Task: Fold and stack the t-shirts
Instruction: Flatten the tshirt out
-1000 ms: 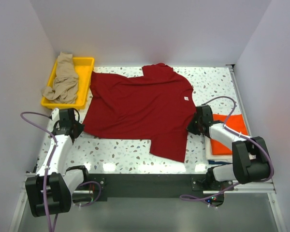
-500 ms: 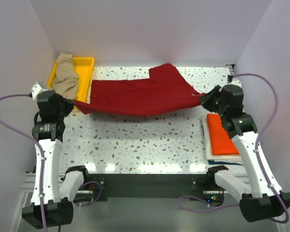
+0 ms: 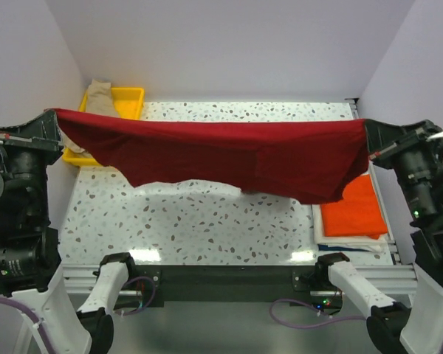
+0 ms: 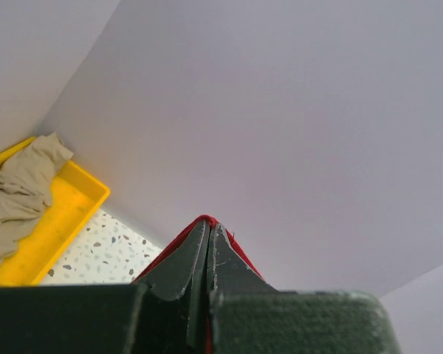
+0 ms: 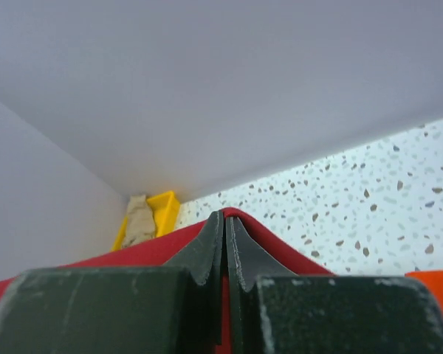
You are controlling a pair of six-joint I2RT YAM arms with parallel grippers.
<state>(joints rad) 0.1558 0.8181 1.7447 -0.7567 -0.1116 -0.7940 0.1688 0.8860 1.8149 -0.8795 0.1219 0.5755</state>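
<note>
- The dark red t-shirt [image 3: 229, 158] is hanging across the middle of the overhead frame. It is stretching between both claws and sagging above the speckled table [image 3: 207, 221], drooping lowest right of centre.
- Handling, as a judgement: the cloth is behaving as light, soft and limp, bellying under its own weight. It is not fragile, but a thin pinch is likely to be risking slip. Edges and corners are looking like the best holds, with a fold of cloth seated deep between the pads.
- The left gripper [image 4: 208, 228] is clamping fully closed on the shirt's edge at the frame's far left. Red cloth is peeking out around its tips in the wrist view.
- The right gripper [image 5: 224, 217] is clamping likewise on the opposite edge, far right.
- The orange t-shirt [image 3: 358, 210] is lying folded at lower right on a white t-shirt [image 3: 328, 237].
- The tan-beige t-shirt [image 3: 97, 96] is sitting crumpled in the yellow tray [image 3: 129, 99], upper left.
</note>
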